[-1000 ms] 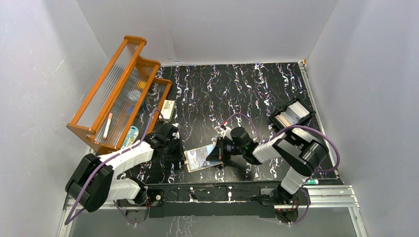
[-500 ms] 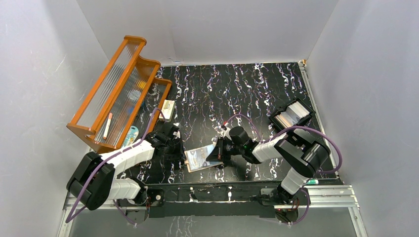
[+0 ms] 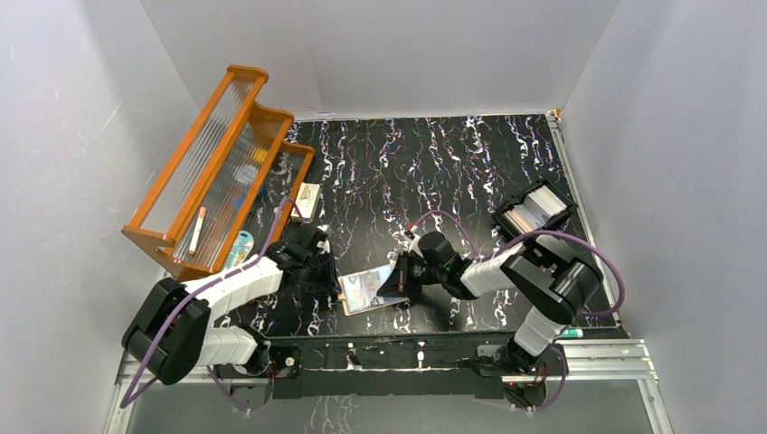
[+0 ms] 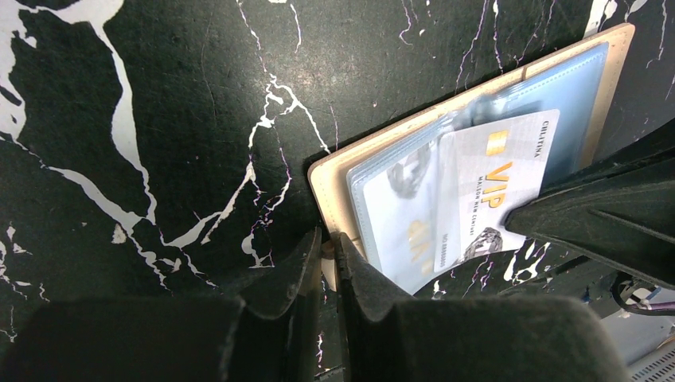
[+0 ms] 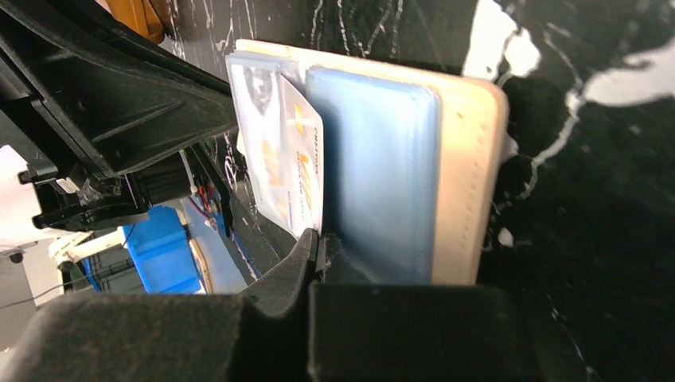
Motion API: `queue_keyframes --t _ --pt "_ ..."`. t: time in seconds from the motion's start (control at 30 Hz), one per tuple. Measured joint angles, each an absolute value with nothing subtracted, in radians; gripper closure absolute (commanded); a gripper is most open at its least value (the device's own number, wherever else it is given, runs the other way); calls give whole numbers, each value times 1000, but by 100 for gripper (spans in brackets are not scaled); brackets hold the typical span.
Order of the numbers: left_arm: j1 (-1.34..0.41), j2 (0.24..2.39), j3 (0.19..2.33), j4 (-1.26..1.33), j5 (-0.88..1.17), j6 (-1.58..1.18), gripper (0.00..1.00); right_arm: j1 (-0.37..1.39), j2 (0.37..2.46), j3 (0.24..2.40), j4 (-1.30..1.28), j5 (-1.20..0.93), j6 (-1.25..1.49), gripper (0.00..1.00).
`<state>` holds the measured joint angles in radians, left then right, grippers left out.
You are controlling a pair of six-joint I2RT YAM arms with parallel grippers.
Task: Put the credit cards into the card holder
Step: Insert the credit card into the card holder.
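The tan card holder (image 3: 355, 299) lies open on the table between both grippers. In the left wrist view my left gripper (image 4: 328, 243) is shut on the near tan edge of the holder (image 4: 374, 151). A white VIP credit card (image 4: 493, 187) lies partly in the clear pockets over another pale card (image 4: 406, 239). In the right wrist view my right gripper (image 5: 320, 243) is shut on the near edge of that white card (image 5: 302, 171), beside a blue clear pocket (image 5: 382, 175) and the holder's tan cover (image 5: 470, 183). In the top view the right gripper (image 3: 395, 280) is at the holder's right side.
An orange ribbed-glass rack (image 3: 213, 163) stands at the left. A white box (image 3: 308, 201) lies beside it. A black tray (image 3: 534, 212) with more cards sits at the right. The left gripper (image 3: 324, 271) is at the holder's left edge.
The right gripper has stayed in place at the holder with the card in it. The left gripper and the holder have hardly moved.
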<state>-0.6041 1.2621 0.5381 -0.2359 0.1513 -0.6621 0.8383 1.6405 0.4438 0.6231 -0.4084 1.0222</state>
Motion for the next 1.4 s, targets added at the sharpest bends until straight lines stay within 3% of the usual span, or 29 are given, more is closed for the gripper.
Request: queue_keyframes --t 0.2,0.37,0.63,1.4 --pt "-604 1271 545 -237 153 -655 90 839 1682 520 559 -460 971 99" --pt "-604 1296 565 -241 157 -645 90 840 1699 591 456 -485 918 77" --pt "-604 1306 572 -236 160 -635 90 851 1614 668 181 -363 811 64" --pt "-604 1315 582 -232 150 -634 90 955 1713 822 101 -313 781 64"
